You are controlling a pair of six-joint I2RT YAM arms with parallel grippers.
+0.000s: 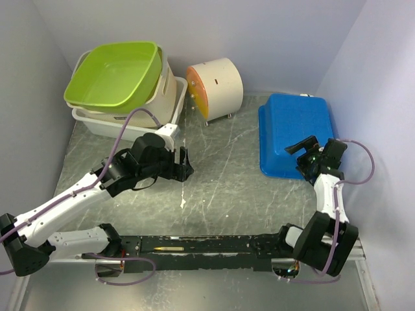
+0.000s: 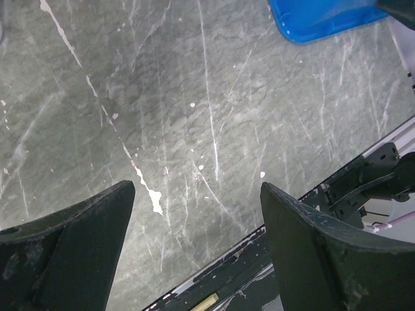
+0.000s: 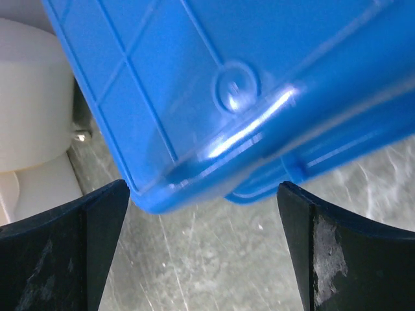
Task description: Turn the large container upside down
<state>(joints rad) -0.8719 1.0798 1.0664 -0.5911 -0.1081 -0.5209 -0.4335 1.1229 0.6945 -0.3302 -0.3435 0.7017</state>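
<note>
Both grippers stand open and hold nothing: the left gripper [image 1: 183, 163] hangs over bare table [image 1: 227, 181] near the middle, and the right gripper [image 1: 318, 149] is just at the near edge of the blue container [image 1: 295, 120], with its fingers spread on either side of one corner but not touching it, as far as I can tell. The blue container lies at the right side of the table, well apart from the green tub [image 1: 117, 74] stacked in white tubs [image 1: 167, 97] at the back left. In the right wrist view its ribbed bottom with a round mould mark faces the camera, so I judge that it lies already bottom-up, or nearly so. It looks like thin moulded plastic: probably light, rather stiff because of the ribs, glossy and so a little slippery. I think the best hold is the rolled rim at a corner, because the flat walls could bend and slip between the fingers.
</note>
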